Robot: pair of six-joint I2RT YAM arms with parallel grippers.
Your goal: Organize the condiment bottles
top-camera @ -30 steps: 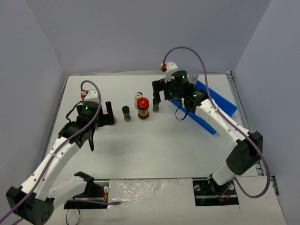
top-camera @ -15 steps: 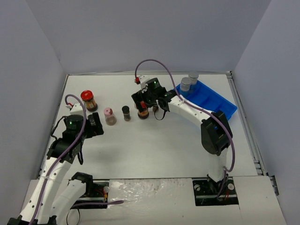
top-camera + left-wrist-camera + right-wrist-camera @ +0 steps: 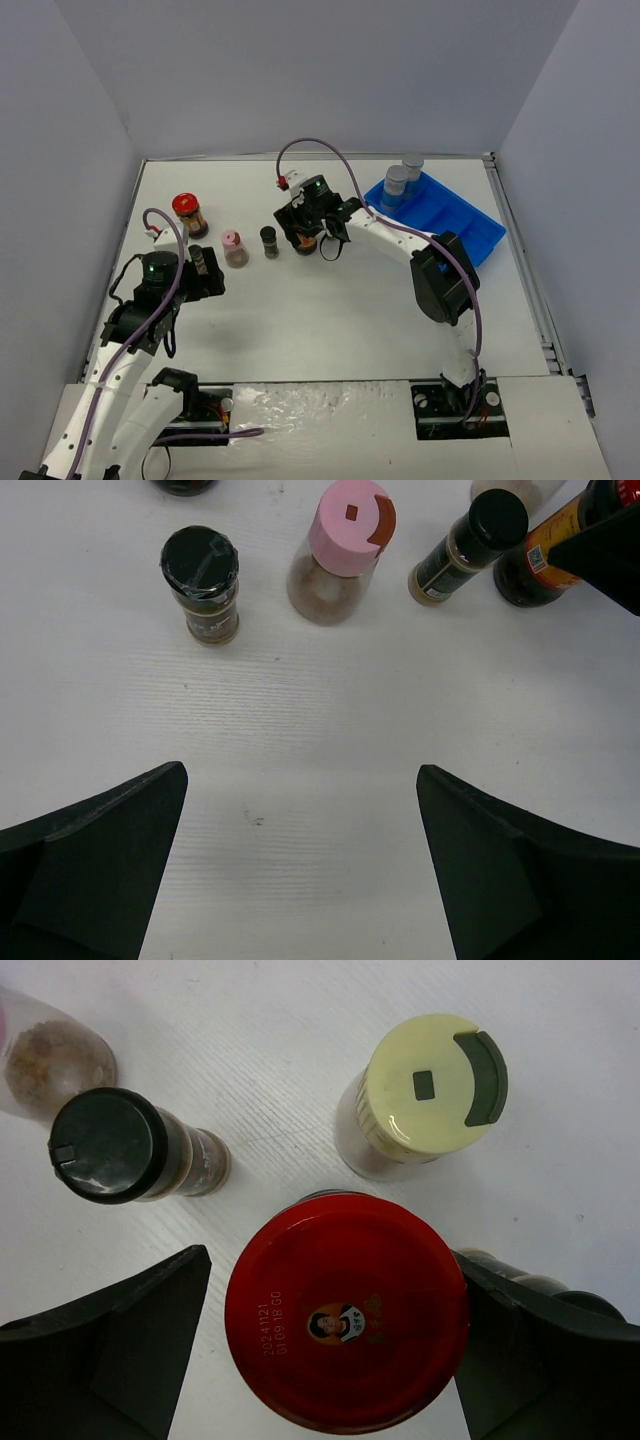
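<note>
Straddles one of two red-lidded jars mid-table with the right gripper, hold unclear; spreads the left gripper wide, empty. Counts two grey-capped bottles in the blue tray, one pink-lidded jar.

Left arm: rises from its base at the near left and leans forward, wrist bent down.
Left pincer: points downward, both fingers spread wide, nothing between them.
Right arm: upper link stands steep above its base; the forearm stretches far to the left past the elbow.
Right pincer: points down at a slant, one finger on each side of the red-lidded jar; contact cannot be told.
</note>
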